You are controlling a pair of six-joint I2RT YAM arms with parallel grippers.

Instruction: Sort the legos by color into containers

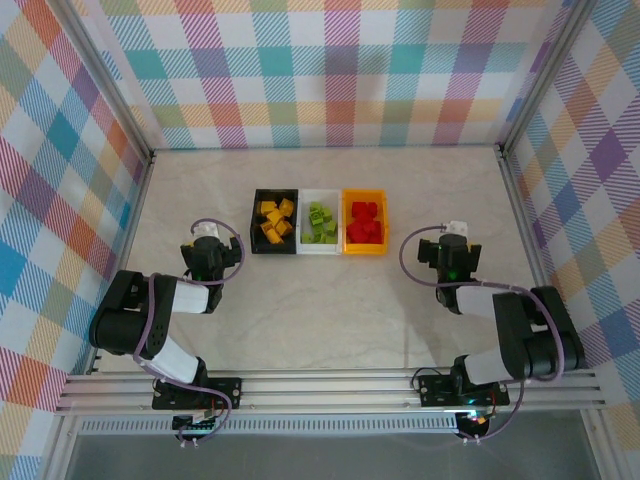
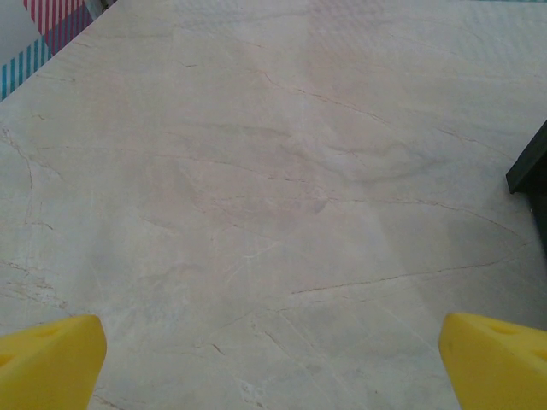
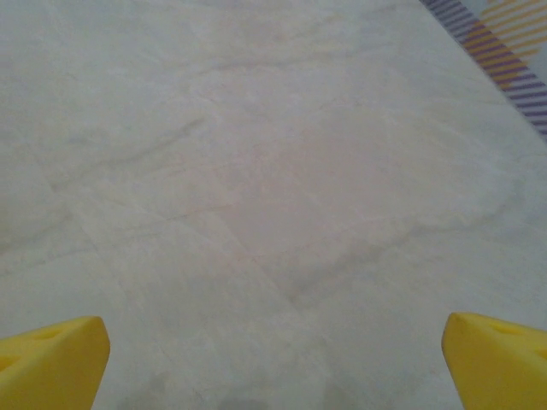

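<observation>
Left jaws: spread wide, empty.
Right jaws: spread wide, empty.
Between your arms: black bin (image 1: 254,222), yellow legos (image 1: 275,220); white bin (image 1: 320,252), green legos (image 1: 320,222); orange bin (image 1: 364,250), red legos (image 1: 366,222).

smooth, matt marble-look table (image 1: 330,320); plastic containers (image 1: 320,252); studded plastic legos (image 1: 320,222); metal frame rails (image 1: 330,385).

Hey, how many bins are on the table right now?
3, in one row: black bin on the left, white bin in the middle, orange bin on the right.
</observation>
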